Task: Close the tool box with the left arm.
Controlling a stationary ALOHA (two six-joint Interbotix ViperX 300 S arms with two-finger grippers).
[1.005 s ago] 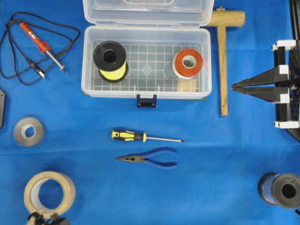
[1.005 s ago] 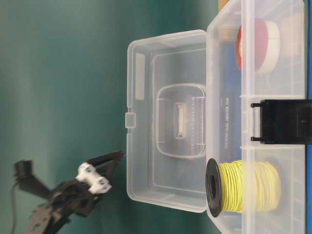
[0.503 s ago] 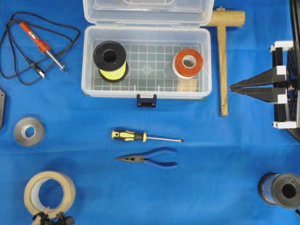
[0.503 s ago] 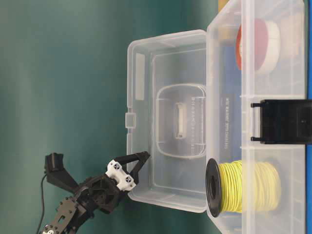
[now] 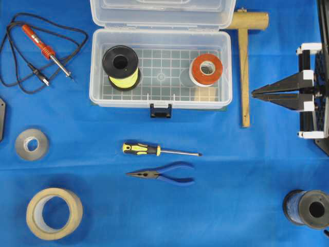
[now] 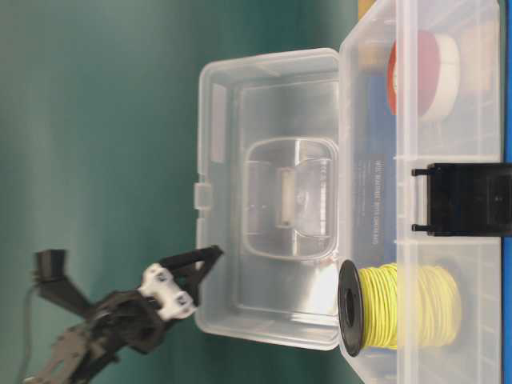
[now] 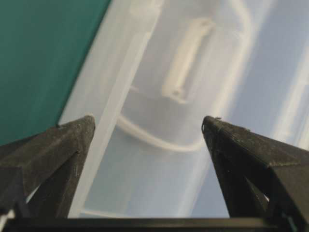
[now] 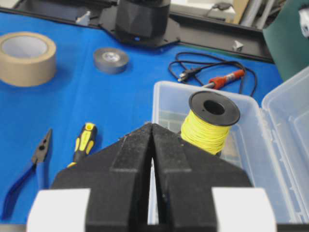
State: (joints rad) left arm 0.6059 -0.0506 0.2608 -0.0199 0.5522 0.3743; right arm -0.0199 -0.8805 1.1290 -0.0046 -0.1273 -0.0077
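Observation:
The clear tool box stands open at the back of the blue table, its lid raised behind it and its dark blue latch at the front. In the table-level view my left gripper hangs in the air with its tips at the raised lid's rim, near the yellow-spool end. In the left wrist view it is open and empty, with the lid close in front. My right gripper is shut and empty right of the box; it also shows in the right wrist view.
A yellow wire spool and a red tape roll stand in the box. A wooden mallet lies to its right, a screwdriver and pliers in front. A soldering iron, tape rolls and a blue spool lie around.
Something has left the overhead view's bottom edge. In the table-level view the left gripper went toward the lid, and the lid's free edge has shifted slightly. The right gripper barely moved.

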